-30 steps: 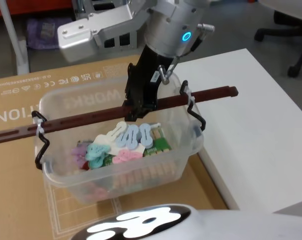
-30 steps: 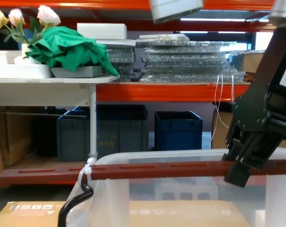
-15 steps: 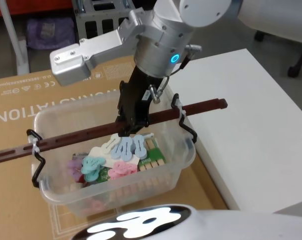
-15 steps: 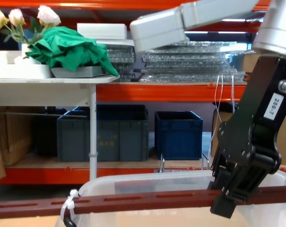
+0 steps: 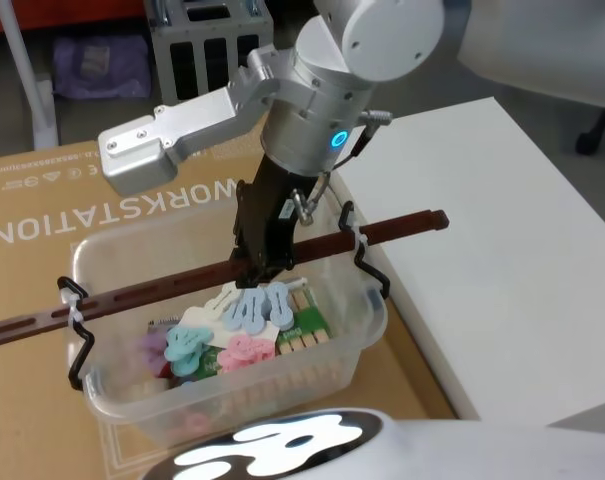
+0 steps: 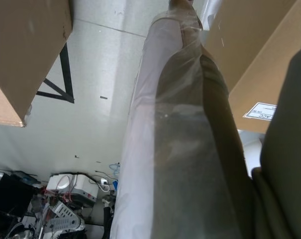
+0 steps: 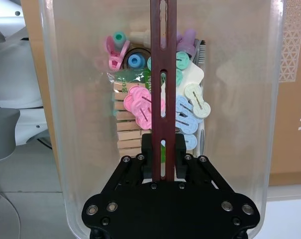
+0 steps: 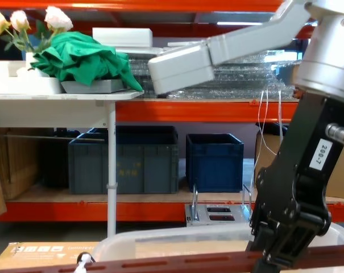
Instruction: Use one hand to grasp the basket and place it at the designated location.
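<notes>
Frosted-clear basket (image 5: 374,305) with thick rim, reddish-brown bar handle (image 5: 162,288) zip-tied across, pastel clips (image 5: 247,312) inside; over brown cardboard (image 5: 42,215), just left of white table (image 5: 502,230). Right gripper (image 5: 260,272) clamped on handle's middle.

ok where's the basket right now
In the head view the basket is over the cardboard left of the white table, right gripper shut on its handle.

The large frosted-clear plastic basket (image 5: 332,362) is over the flat brown cardboard sheet (image 5: 42,200), just left of the white table (image 5: 502,230); whether it touches the sheet I cannot tell. The reddish-brown bar handle (image 5: 152,290) lies across its top and sticks out on both sides. The black right gripper (image 5: 257,272) clamps this bar near its middle, from above. Small pastel plastic clips (image 5: 247,315) lie inside, under the bar.
</notes>
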Tool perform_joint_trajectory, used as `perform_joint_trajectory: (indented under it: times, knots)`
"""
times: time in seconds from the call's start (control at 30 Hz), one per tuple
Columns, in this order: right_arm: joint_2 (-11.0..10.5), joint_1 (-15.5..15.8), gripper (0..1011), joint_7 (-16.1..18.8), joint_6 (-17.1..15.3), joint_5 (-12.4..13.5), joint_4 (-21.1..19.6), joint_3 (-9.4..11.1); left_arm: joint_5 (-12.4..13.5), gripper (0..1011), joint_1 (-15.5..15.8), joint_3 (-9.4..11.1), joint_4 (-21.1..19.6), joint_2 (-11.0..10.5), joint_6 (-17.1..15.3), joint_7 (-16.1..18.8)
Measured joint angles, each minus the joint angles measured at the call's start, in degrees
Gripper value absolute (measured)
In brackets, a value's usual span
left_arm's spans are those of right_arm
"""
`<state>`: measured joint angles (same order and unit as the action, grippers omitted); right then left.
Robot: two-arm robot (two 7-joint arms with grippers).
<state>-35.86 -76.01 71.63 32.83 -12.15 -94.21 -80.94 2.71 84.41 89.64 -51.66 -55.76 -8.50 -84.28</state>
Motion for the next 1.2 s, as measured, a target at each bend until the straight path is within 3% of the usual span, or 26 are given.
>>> perform_joint_trajectory:
  times: [0.53,0.8,1.2]
  knots:
    - [0.7,0.5,234,-0.1,-0.6,-1.7,0.9,-1.5,0.0,0,0.0,0.0,0.0,0.0,0.0,0.0]
    - [1.6,1.2,234,-0.1,-1.5,-4.6,2.8,-3.2,0.0,0,0.0,0.0,0.0,0.0,0.0,0.0]
    - [1.6,1.3,234,-0.1,-2.0,-5.6,2.9,-3.9,0.0,0,0.0,0.0,0.0,0.0,0.0,0.0]
